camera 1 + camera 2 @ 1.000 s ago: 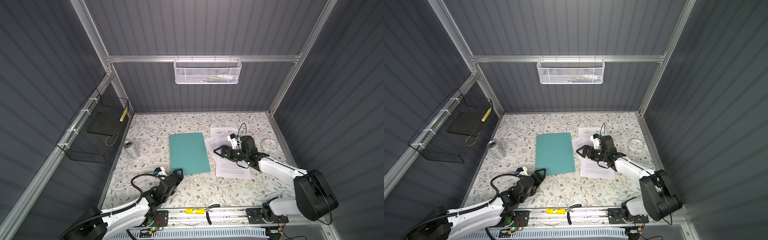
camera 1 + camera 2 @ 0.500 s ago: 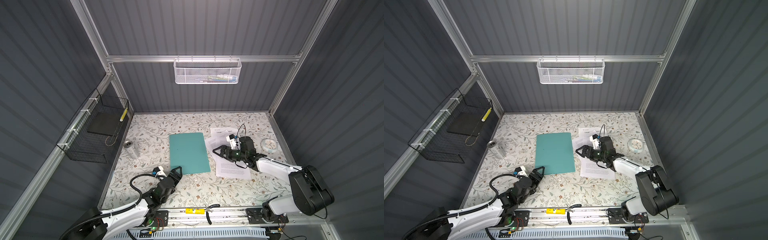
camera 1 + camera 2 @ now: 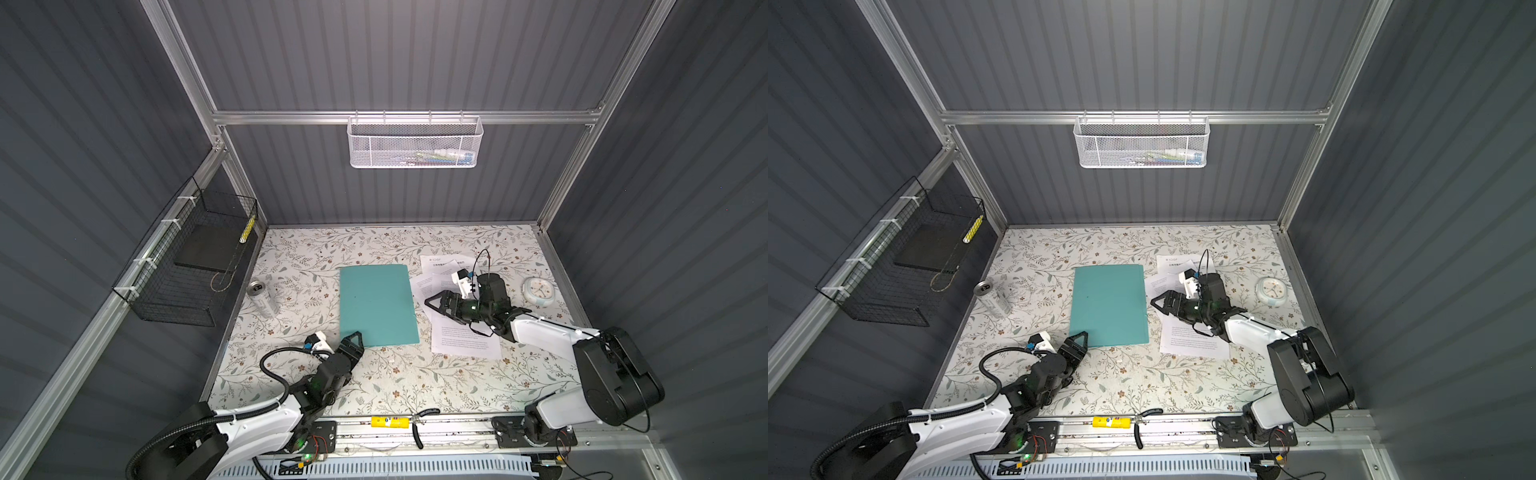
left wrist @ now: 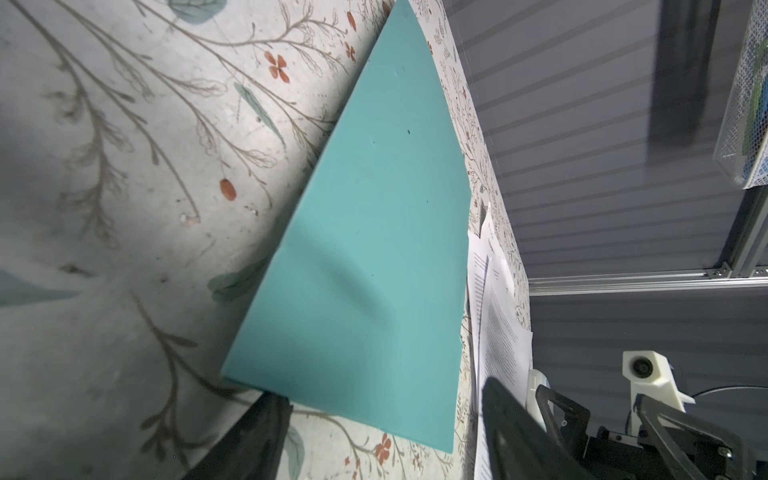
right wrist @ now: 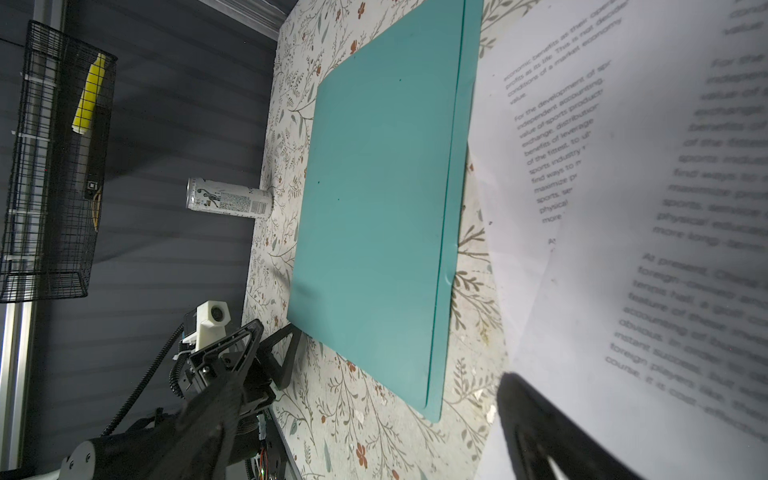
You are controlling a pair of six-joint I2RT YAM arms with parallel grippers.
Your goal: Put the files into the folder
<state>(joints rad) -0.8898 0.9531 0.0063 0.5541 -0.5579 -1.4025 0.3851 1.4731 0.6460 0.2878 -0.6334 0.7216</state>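
Left gripper (image 3: pixel 354 340), jaws apart, sits at the near left corner of the closed folder (image 3: pixel 378 305). Right gripper (image 3: pixel 432 303), jaws wide apart, is over the papers (image 3: pixel 465 343) just right of the folder.

grey cell, flowered table

on my feed, in both top views, i see dark grey ribbed walls (image 3: pixel 395 62) closing the space in on three sides, held by a silver metal frame (image 3: pixel 291 117). the table (image 3: pixel 415 386) wears a pale cover printed with leaves and small flowers. a white mesh basket (image 3: pixel 374 149) hangs from the crossbar on the back wall. a black wire basket (image 3: pixel 166 299) is strapped to the rail along the left wall. the light is soft and lands brightest on the table.
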